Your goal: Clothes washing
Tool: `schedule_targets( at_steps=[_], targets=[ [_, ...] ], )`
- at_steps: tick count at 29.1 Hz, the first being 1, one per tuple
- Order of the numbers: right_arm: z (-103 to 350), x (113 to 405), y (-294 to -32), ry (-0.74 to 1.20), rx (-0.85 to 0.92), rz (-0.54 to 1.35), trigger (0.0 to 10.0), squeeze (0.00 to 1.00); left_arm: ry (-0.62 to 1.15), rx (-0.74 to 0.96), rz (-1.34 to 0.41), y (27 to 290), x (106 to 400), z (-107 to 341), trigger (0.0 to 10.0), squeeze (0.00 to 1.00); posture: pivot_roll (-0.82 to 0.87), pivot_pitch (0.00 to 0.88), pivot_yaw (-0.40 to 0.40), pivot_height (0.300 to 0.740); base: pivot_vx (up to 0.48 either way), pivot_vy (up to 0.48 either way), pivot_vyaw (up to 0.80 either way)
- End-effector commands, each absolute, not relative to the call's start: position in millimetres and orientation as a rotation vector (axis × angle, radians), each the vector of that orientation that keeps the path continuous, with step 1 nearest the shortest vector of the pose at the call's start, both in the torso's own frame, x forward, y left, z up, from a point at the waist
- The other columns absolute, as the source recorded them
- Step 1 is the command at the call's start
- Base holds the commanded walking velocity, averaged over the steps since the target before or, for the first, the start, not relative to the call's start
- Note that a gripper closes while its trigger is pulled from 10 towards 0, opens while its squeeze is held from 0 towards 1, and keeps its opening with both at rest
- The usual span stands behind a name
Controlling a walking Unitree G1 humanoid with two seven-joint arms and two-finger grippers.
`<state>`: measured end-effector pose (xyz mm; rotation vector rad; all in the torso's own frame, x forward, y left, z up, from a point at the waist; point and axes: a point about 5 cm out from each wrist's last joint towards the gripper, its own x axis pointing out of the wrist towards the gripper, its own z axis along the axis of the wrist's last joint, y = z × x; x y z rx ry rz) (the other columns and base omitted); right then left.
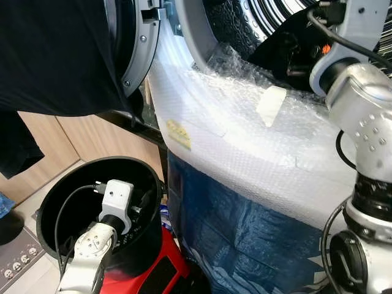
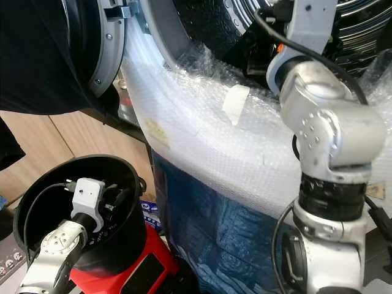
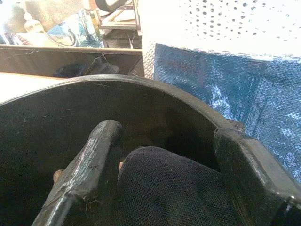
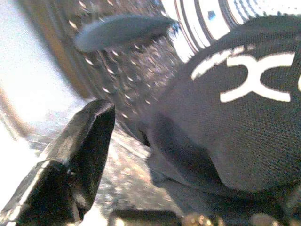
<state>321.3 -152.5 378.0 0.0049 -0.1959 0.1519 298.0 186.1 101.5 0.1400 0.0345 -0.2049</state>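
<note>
wood panel wall point(image 1: 92, 138) behind | red object point(image 1: 156, 269) on floor | patterned mat point(image 1: 18, 260) at lower left

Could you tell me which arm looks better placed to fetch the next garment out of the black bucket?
Left. The left gripper is already down inside the black bucket, its jaws either side of a dark mesh garment. The right gripper is up in the washer drum beside a dark printed garment.
</note>
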Motion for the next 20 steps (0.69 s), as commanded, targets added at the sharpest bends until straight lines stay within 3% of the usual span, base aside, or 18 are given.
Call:
schedule_targets(
  at_steps=[1, 11, 20],
  targets=[
    [381.7, 309.1, -147.9, -0.232, -0.009, 0.226, 10.0, 0.00, 0.046, 0.143, -0.208, 188.3, 295.9, 100.0, 10.0, 0.00, 0.04, 0.116, 0.032, 0.740, 0.000, 0.000, 0.00],
    [376.7, 281.2, -144.0, -0.433, -0.006, 0.442, 10.0, 0.00, 0.047, 0.142, -0.216, 186.0, 296.4, 99.5, 10.0, 0.00, 0.05, 0.105, 0.031, 0.740, 0.000, 0.000, 0.00],
    [357.1, 291.6, -151.5, -0.276, -0.048, 0.393, 10.0, 0.00, 0.035, 0.144, -0.207, 188.6, 296.8, 103.1, 10.0, 0.00, 0.06, 0.106, 0.029, 0.740, 0.000, 0.000, 0.00]
  ],
)
